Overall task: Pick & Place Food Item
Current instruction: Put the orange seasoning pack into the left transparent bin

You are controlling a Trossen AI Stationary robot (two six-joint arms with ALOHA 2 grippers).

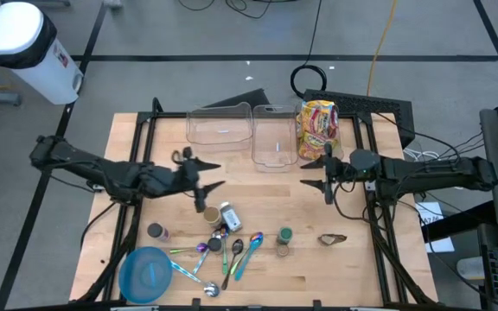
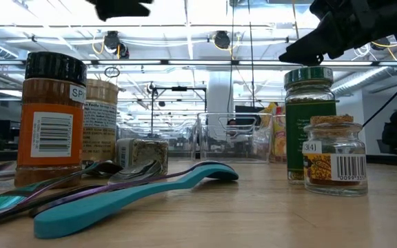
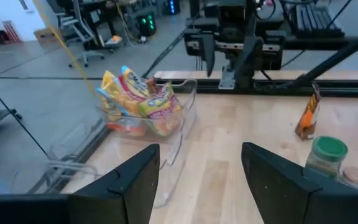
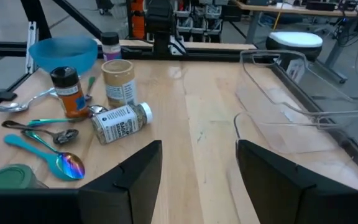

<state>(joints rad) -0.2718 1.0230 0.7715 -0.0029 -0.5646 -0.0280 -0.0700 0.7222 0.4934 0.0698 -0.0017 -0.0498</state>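
- Nearest the front edge of the bench (image 1: pixel 353 268) I see the clutter I am not after: a blue bowl (image 1: pixel 148 274), a fan of spoons (image 1: pixel 223 255), and the spice jars (image 1: pixel 217 216), one of them lying on its side. They sit low and bunched, so I judge the arms are kept above them to avoid knocking anything over.
- A small brown scrap (image 1: pixel 332 238) lies alone toward the right front; I cannot tell what it is.
- Mid-bench, both arms hover off the wood. My left claw (image 1: pixel 199 175) is partly open with nothing between its fingers, pointing across toward the right arm.
- My right claw (image 1: pixel 327 173) is likewise partly open and empty, facing back toward the jars. Neither touches anything.
- Farther back stand three clear bins (image 1: pixel 251 131), side by side and see-through, the likely drop spot, though which one is meant I cannot say.
- The snack bags (image 1: pixel 317 128), yellow and red, are the food items as I read it. They stand upright at the right end of the bins, seemingly tucked into the third one, just behind my right claw.
- That makes the right arm the better placed for a grasp.
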